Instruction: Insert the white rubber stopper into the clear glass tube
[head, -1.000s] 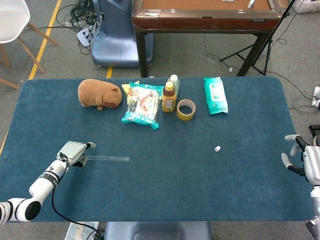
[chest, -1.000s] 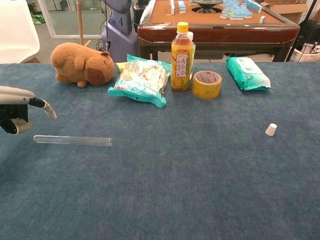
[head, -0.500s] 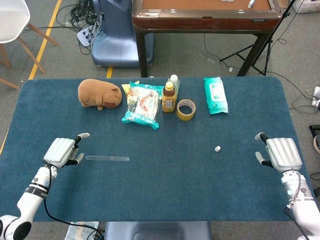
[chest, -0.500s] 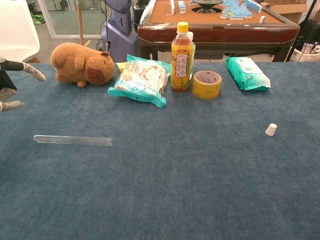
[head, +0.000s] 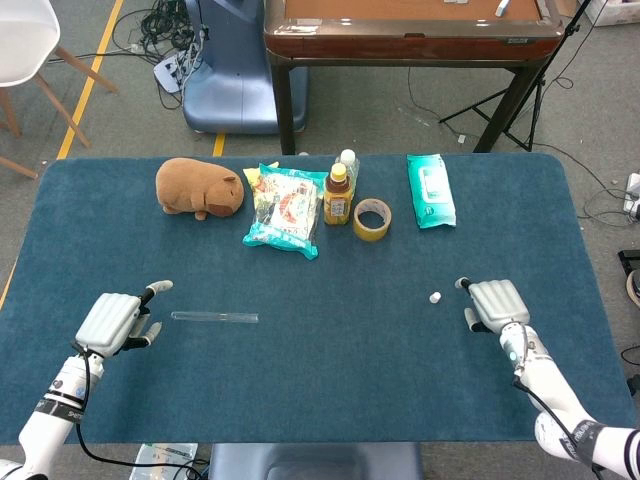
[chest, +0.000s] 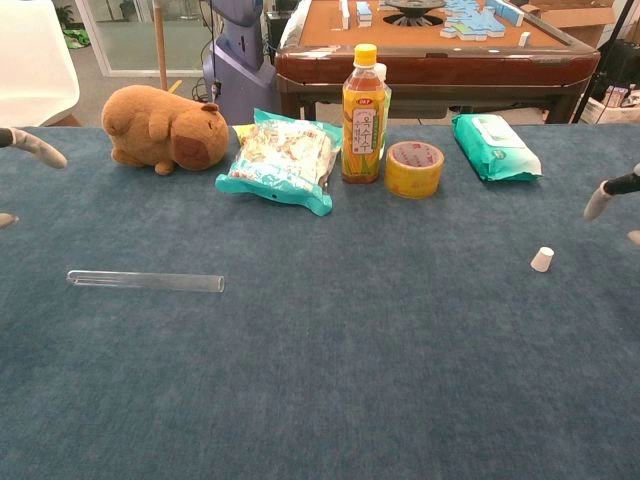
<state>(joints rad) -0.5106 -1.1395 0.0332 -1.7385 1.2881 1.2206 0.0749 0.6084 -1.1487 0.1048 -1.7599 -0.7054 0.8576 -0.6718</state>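
Note:
The clear glass tube (head: 214, 317) (chest: 146, 282) lies flat on the blue table, left of centre. A small white rubber stopper (head: 435, 297) (chest: 542, 259) stands on the cloth at the right. My left hand (head: 116, 319) hovers just left of the tube, fingers apart and holding nothing; the chest view catches only its fingertips (chest: 35, 150) at the left edge. My right hand (head: 494, 303) is a short way right of the stopper, apart from it and holding nothing. Only its fingertips (chest: 603, 196) show at the right edge of the chest view.
Along the back of the table (head: 330, 380) sit a brown plush animal (head: 198, 188), a snack bag (head: 284, 209), a drink bottle (head: 338, 194), a yellow tape roll (head: 371, 219) and a green wipes pack (head: 430, 189). A wooden table (head: 410, 30) stands behind.
My right hand has come in from the right edge toward the stopper. My left hand has risen higher above the table near the tube's left end.

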